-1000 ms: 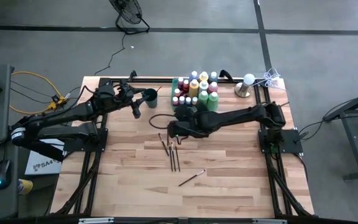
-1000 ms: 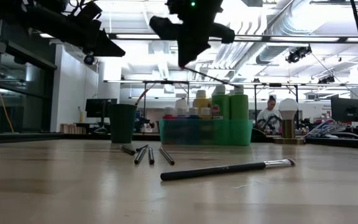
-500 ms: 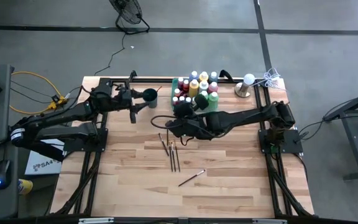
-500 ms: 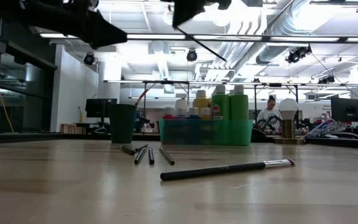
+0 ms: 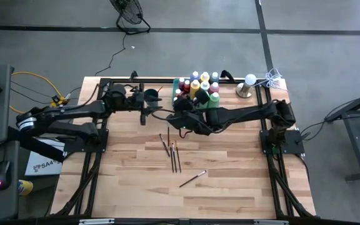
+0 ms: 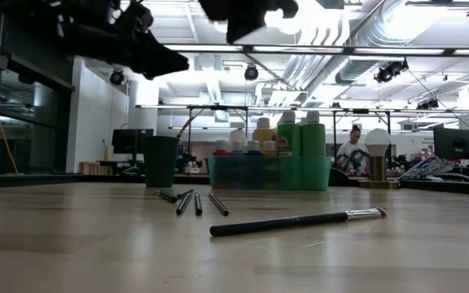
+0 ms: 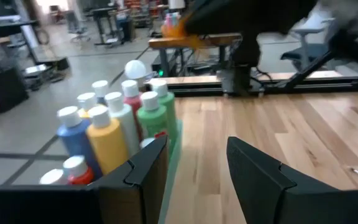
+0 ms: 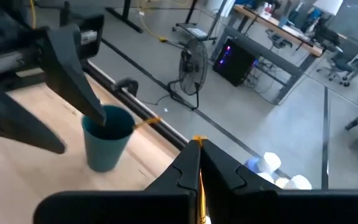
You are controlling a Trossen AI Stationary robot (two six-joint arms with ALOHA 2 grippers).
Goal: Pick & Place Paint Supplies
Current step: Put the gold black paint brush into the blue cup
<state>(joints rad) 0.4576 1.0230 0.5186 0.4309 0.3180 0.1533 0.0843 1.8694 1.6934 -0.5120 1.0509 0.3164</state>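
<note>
Now the right gripper [image 8: 199, 163], pinching a thin paintbrush [image 8: 199, 186] high above the desk [image 5: 230, 181], should drop it upright into the teal cup [image 8: 107, 137], clear of the half-spread left gripper [image 5: 144, 107] beside it.

Two dark, jointed arms on black frames, with yellow cables trailing beside the left one.

green tray [image 6: 267, 172], teal cup [image 8: 107, 144], yellow bottle [image 7: 109, 144]
</note>
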